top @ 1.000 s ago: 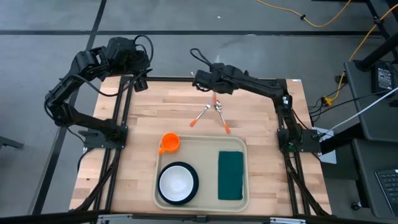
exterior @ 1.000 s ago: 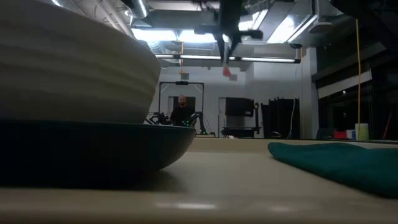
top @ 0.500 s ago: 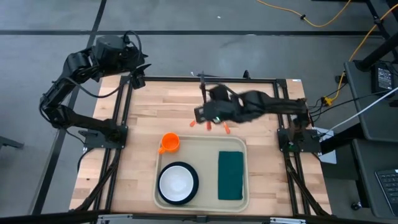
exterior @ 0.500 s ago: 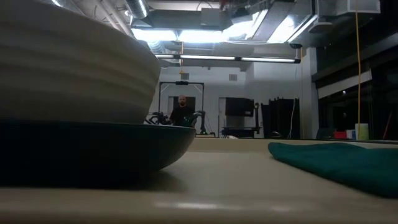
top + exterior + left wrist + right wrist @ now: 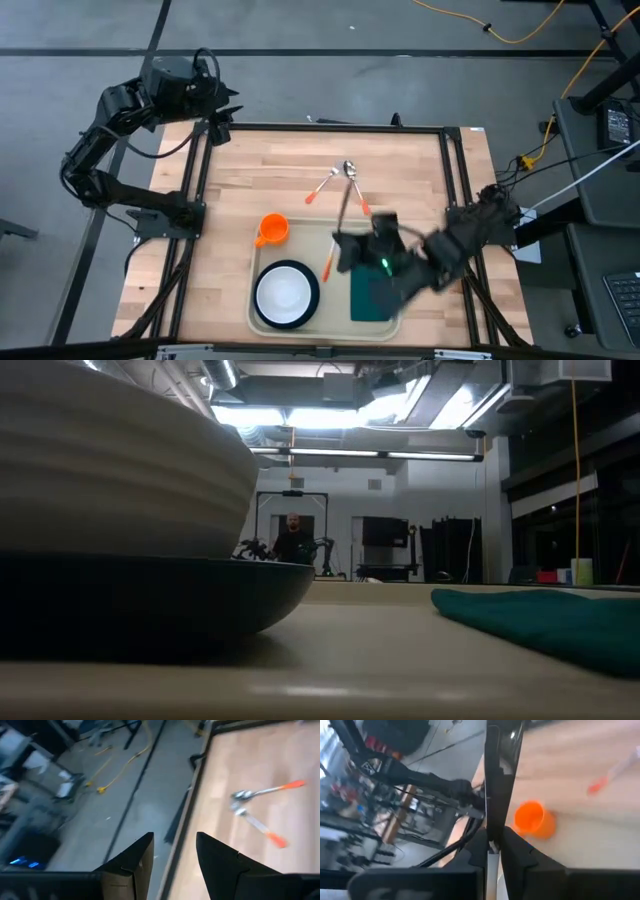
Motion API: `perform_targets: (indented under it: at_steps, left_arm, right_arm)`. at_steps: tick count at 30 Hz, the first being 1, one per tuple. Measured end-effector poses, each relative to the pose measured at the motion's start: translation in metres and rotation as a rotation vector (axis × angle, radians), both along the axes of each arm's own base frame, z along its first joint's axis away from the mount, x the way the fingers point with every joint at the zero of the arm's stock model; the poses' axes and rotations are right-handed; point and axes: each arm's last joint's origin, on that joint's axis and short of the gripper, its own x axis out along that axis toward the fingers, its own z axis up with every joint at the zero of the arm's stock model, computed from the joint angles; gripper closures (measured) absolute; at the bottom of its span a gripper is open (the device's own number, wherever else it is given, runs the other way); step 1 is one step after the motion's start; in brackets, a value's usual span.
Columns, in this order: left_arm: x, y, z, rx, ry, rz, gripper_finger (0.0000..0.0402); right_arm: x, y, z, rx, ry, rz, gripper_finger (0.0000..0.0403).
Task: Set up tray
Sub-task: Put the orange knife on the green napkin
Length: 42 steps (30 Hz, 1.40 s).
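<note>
While the tray point(image 5: 322, 240) lies at lower centre of the desk point(image 5: 250, 170), the right gripper point(image 5: 340, 250) hovers over it, jaws apparently pinching an orange-handled utensil point(image 5: 328, 266); upper left, the left gripper point(image 5: 222, 118) waits, jaws parted, empty.

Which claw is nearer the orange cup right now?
Right. The right claw hangs over the tray, well above and to the right of the cup, shut on a utensil. The left claw waits past the table's far left corner.
</note>
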Motion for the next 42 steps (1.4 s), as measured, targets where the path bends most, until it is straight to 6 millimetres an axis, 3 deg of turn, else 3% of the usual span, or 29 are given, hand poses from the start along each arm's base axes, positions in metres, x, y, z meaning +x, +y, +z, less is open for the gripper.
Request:
perform_targets:
  at_steps: [4,9,16,21,25,29,32,38,42]
  left_arm:
    - [0.001,-0.002,0.000,-0.082,-0.062,-0.038,0.0258]
    - [0.004,-0.007,0.000,-0.122,-0.086,-0.067,0.0258]
    - [0.011,-0.013,-0.002,-0.112,-0.061,-0.107,0.0258]
    - [0.012,-0.017,-0.002,-0.101,-0.046,-0.081,0.0258]
    - [0.013,-0.020,-0.003,-0.108,-0.043,-0.077,0.0258]
    - [0.016,-0.025,-0.003,-0.177,-0.071,-0.158,0.0258]
    - [0.024,-0.029,-0.006,-0.298,-0.119,-0.277,0.0258]
    - [0.049,-0.037,-0.028,-0.542,-0.185,-0.521,0.0258]
    - [0.063,-0.044,-0.051,-0.637,-0.147,-0.630,0.0258]
  right_arm:
    - [-0.009,0.019,-0.040,0.129,0.039,-0.047,0.0369]
    - [-0.014,0.025,-0.079,0.358,0.318,-0.005,0.0369]
    - [-0.033,0.024,-0.094,0.434,0.678,0.056,0.0369]
    - [-0.036,0.025,-0.101,0.434,0.741,0.066,0.0369]
    - [-0.030,0.030,-0.113,0.432,0.696,0.112,0.0369]
    - [-0.018,0.031,-0.114,0.365,0.562,0.160,0.0369]
    - [-0.007,0.024,-0.105,0.210,0.436,0.156,0.0369]
    - [0.001,-0.010,-0.081,-0.151,0.285,0.001,0.0369]
    - [0.004,-0.031,-0.072,-0.293,0.246,-0.096,0.0369]
